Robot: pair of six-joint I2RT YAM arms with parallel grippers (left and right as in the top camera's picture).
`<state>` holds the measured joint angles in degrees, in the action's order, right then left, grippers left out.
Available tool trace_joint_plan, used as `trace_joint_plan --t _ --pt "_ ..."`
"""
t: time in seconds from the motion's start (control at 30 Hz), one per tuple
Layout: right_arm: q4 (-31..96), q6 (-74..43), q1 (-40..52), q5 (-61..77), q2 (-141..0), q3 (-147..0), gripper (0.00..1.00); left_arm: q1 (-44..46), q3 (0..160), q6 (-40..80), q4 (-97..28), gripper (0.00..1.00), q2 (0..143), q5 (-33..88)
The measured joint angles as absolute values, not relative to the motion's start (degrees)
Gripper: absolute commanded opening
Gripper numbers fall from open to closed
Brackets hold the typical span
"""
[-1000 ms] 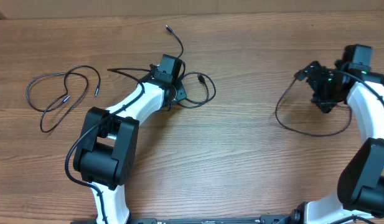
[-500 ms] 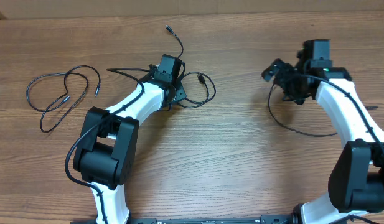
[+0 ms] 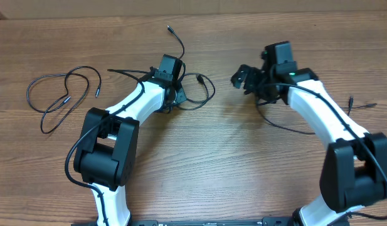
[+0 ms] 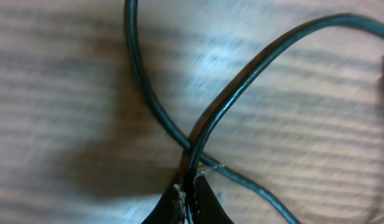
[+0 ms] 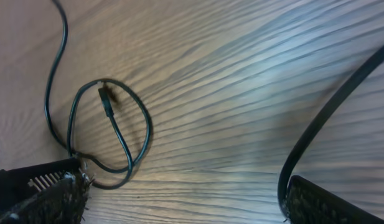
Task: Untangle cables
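The cables lie in three places. A tangled pair loops at the table's middle, one strand running up to a plug. In the left wrist view two strands cross, and my left gripper is shut on one of them just below the crossing. A separate cable lies in loose loops at the far left. My right gripper hovers open just right of the tangle. Its wrist view shows a cable loop with a plug ahead of its left finger; nothing sits between the fingers.
A thin cord end lies by the right edge. A separate loose black cable sweeps over the wood below the right arm. Bare wooden table spreads across the front.
My right arm has swung left from the right edge towards the tangle, still open. My left gripper has closed on a cable strand without changing place.
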<state>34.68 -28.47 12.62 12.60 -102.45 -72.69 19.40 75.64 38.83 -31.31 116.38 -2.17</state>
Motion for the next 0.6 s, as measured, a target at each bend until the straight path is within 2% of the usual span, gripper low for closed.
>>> trace_joint_plan --t 0.27,0.43,0.6 --pt "32.2 -28.5 16.7 11.5 -104.9 -72.7 1.0 19.4 86.0 34.0 -55.5 0.04 119.4 -6.1" --pt "32.6 -27.9 16.4 9.9 -104.9 -72.7 1.0 19.4 95.9 29.6 -64.6 0.04 119.5 -7.4" --pt "31.5 -24.1 16.4 16.9 -104.9 -72.8 1.0 19.4 105.2 26.5 -71.7 0.04 119.5 -7.9"
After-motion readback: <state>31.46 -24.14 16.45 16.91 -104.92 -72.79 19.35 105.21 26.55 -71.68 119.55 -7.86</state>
